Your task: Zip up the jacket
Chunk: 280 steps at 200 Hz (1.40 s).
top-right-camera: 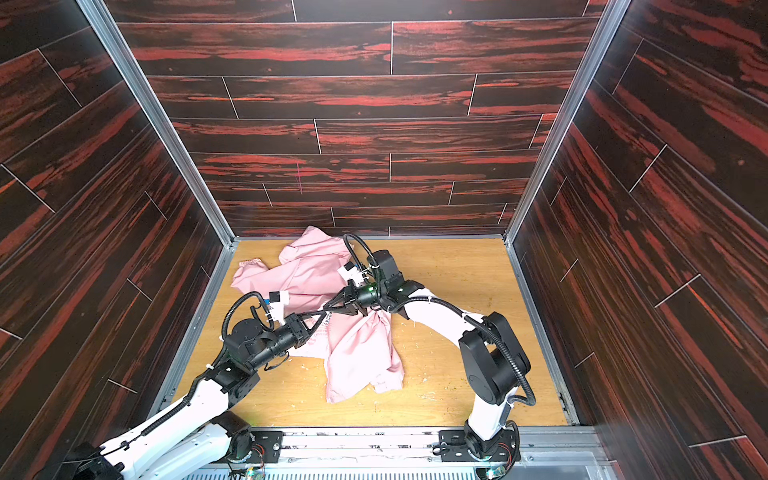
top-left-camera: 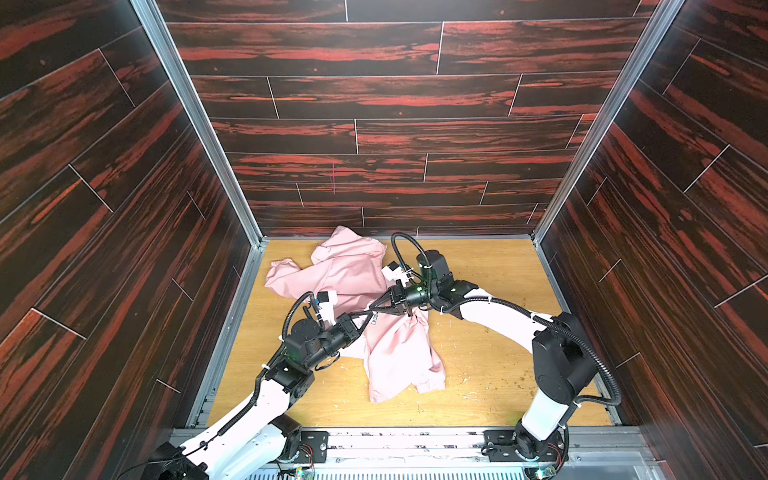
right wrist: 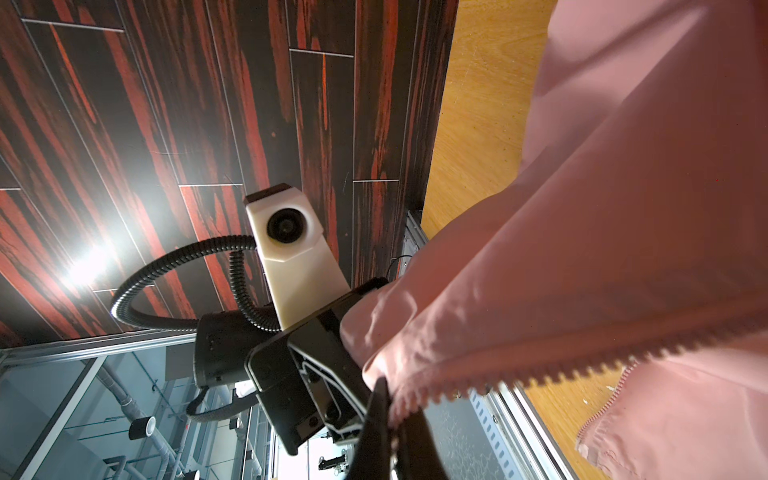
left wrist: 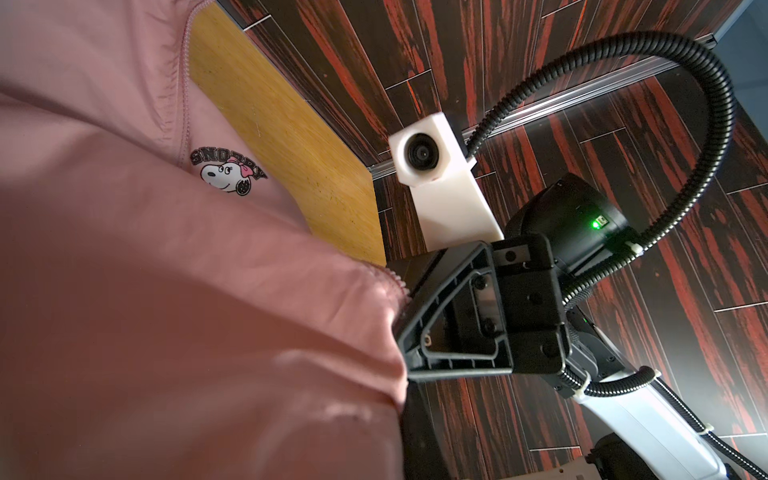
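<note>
The jacket (top-left-camera: pixel 353 274) lies crumpled and unzipped on the tabletop (top-left-camera: pixel 478 374), left of centre in both top views. Your right claw (top-left-camera: pixel 372 308) is clamped on a toothed zipper edge (right wrist: pixel 540 374), plain in the right wrist view. Your left claw (top-left-camera: pixel 365 316) is closed just beside it, probably on the opposite front edge, though cloth hides its tips. Before joining anything, draw both edges taut and parallel, low over the tabletop. Line the two bottom ends up squarely and don't force them. Pull gently, because this thin cloth looks likely to bunch or slip free.
</note>
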Motion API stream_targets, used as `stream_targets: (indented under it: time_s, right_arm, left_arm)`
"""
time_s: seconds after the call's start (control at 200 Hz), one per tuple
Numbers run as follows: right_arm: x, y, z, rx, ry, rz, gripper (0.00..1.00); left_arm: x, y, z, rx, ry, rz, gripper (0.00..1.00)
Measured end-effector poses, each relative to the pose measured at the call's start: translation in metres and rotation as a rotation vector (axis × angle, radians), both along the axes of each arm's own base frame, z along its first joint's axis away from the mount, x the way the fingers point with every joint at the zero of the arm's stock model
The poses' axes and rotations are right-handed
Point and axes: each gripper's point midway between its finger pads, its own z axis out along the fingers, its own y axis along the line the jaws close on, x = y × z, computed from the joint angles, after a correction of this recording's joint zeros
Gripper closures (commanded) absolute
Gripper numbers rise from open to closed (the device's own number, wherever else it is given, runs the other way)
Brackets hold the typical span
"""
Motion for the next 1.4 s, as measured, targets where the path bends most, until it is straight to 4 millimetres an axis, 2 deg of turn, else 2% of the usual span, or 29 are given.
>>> stream_targets:
  time_s: [0.316,0.671,0.817,0.897,0.947,1.002,1.067,1.122,1.237,1.328,1.353,1.403]
  right_arm:
    - [0.0,0.0,0.0,0.0,0.0,0.0,1.0]
    - [0.0,0.0,0.0,0.0,0.0,0.0,1.0]
    - [0.0,0.0,-0.001,-0.001,-0.002,0.0,1.0]
    - [0.001,-0.002,-0.002,-0.004,-0.01,-0.008,0.79]
    - [0.0,-0.006,-0.003,-0.011,-0.023,-0.017,0.61]
    - [0.003,-0.014,-0.005,-0.035,-0.04,-0.052,0.44]
    - [0.009,-0.028,-0.006,-0.072,-0.079,-0.108,0.3]
    - [0.015,-0.042,-0.005,-0.11,-0.13,-0.162,0.22]
    - [0.024,-0.075,-0.004,-0.203,-0.225,-0.283,0.16]
    - [0.016,-0.092,-0.011,-0.259,-0.268,-0.319,0.1]
    - [0.012,-0.097,-0.015,-0.275,-0.27,-0.325,0.02]
    - [0.004,-0.108,-0.027,-0.308,-0.263,-0.339,0.01]
  left_arm:
    - [-0.002,-0.001,0.0,0.001,-0.002,-0.012,0.85]
    - [-0.002,-0.001,-0.001,0.004,0.002,-0.013,1.0]
    - [-0.001,-0.001,-0.002,0.005,0.003,-0.008,1.0]
    - [-0.001,0.0,-0.002,0.006,0.003,-0.002,1.0]
    - [0.0,0.001,-0.002,0.007,0.003,0.006,1.0]
    - [0.001,0.003,-0.004,0.008,0.003,0.019,1.0]
    - [0.002,0.006,-0.009,0.013,0.009,0.038,1.0]
    - [0.003,0.009,-0.015,0.021,0.018,0.056,1.0]
    - [0.007,0.015,-0.022,0.037,0.029,0.098,1.0]
    - [0.012,0.018,-0.025,0.048,0.029,0.126,1.0]
    - [0.013,0.018,-0.027,0.052,0.031,0.133,1.0]
    - [0.017,0.019,-0.031,0.065,0.037,0.146,1.0]
